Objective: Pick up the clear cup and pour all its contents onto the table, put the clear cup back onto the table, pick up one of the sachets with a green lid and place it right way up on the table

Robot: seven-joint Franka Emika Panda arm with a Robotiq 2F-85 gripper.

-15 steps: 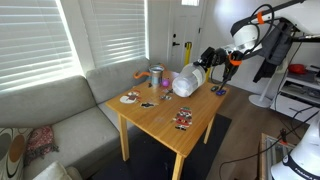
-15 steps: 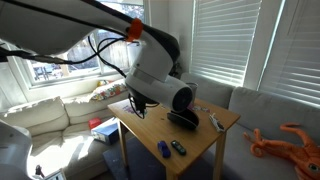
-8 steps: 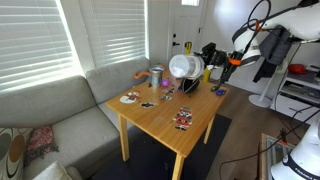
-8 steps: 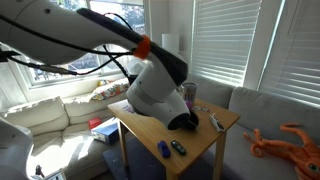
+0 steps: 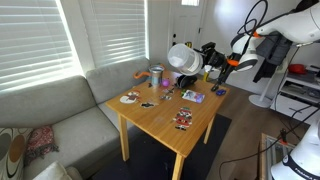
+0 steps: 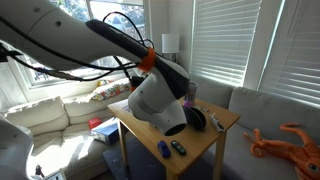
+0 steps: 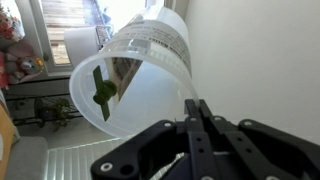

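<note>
In an exterior view the hand [image 5: 201, 63] grips the clear cup [image 5: 181, 57], tipped on its side in the upper middle, above the far side of the table [image 5: 157, 122]. In the wrist view its mouth faces lower left (a sachet with a green lid [image 7: 102, 92] shows inside). Another sachet lies on the table.

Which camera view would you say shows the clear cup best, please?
The wrist view: the clear cup fills the frame, tipped, with a green-capped sachet at its mouth. In an exterior view the cup is small, held tipped above the table. In an exterior view the arm hides it.
</note>
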